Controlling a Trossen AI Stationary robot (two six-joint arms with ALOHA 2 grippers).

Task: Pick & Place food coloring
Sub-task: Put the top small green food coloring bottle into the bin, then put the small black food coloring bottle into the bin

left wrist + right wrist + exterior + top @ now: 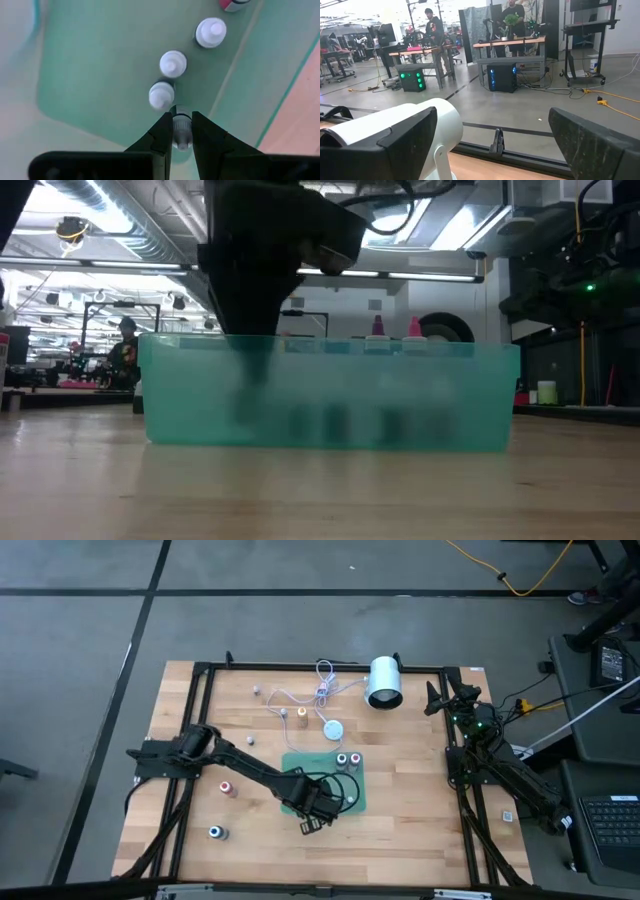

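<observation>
A green tray lies mid-table; in the low view it is a translucent tray. My left gripper hangs over its near part, pointing down, shut on one small food coloring bottle. Several more white-capped bottles stand upright on the tray floor beside it. Other bottles stand on the bare wood: a red one, a blue one and an orange one. My right gripper waits open at the far right, pointing level. My left gripper pinches the small bottle at its capped upper end between its two fingers. The fingers come from above and point down. The bottle stands upright below them, over the tray floor; whether its base touches the floor, I cannot tell.
A large white cylinder lies at the far edge, close to my right gripper. A white disc on a thin cable lies beyond the tray. A black frame borders the table. People show in the room behind.
</observation>
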